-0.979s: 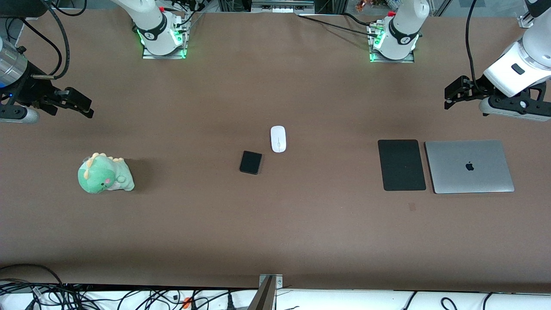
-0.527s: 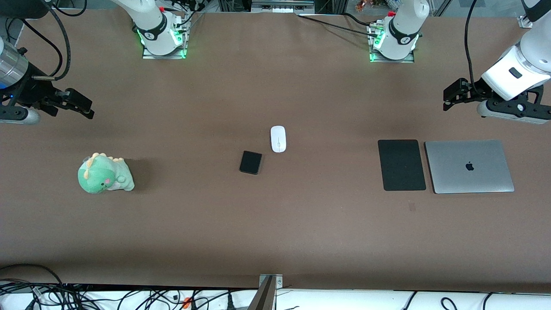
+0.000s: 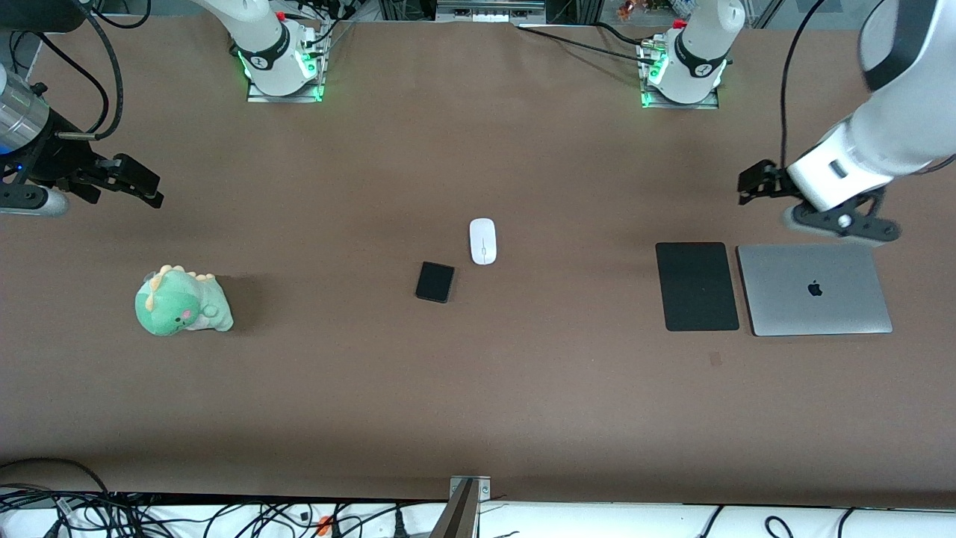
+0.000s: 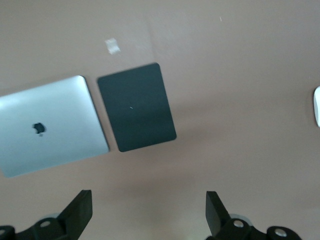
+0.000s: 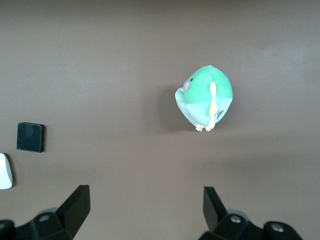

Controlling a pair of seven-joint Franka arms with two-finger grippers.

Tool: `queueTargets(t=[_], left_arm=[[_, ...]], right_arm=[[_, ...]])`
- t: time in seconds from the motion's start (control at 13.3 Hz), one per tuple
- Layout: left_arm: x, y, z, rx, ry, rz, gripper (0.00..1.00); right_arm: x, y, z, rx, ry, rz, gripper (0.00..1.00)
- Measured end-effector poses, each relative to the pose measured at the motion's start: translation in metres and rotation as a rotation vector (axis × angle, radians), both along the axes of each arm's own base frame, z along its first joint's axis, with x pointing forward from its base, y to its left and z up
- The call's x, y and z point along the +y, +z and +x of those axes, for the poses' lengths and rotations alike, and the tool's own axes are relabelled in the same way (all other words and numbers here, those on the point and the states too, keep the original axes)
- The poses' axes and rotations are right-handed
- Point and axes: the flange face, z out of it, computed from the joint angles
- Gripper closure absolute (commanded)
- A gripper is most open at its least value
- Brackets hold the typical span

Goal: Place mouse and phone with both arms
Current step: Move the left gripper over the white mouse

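Note:
The white mouse [image 3: 483,240] lies at the table's middle. The black phone [image 3: 435,282] lies beside it, a little nearer the front camera. Both also show in the right wrist view, the phone [image 5: 30,137] and the mouse's edge [image 5: 4,171]. The mouse's edge shows in the left wrist view [image 4: 317,106]. My left gripper [image 3: 750,182] is open and empty, up over the table near the mouse pad at the left arm's end. My right gripper [image 3: 142,187] is open and empty, up over the table at the right arm's end, and waits there.
A black mouse pad [image 3: 697,286] and a closed silver laptop [image 3: 814,288] lie side by side at the left arm's end. A green plush dinosaur [image 3: 181,302] sits at the right arm's end. A small tape patch [image 3: 715,359] lies near the pad.
My left arm has swung toward the table's middle, and its gripper has moved closer to the mouse pad. The right arm, mouse and phone have not moved.

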Motion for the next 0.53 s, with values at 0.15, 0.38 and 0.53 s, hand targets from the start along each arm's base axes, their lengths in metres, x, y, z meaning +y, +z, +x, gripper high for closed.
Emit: queueTargets(t=[0.15, 0.38, 0.53], left_arm=[[-0.025, -0.042, 0.014, 0.035, -0.036, -0.004, 0.0], [-0.092, -0.101, 0.032, -0.009, -0.029, -0.012, 0.0], [-0.15, -0.133, 0.031, -0.051, 0.003, -0.018, 0.0]], right_arm=[[0.0, 0.0, 0.001, -0.004, 0.001, 0.0, 0.0], [0.001, 0.0, 0.001, -0.006, 0.002, 0.0, 0.0], [0.002, 0.0, 0.001, -0.007, 0.003, 0.0, 0.0]])
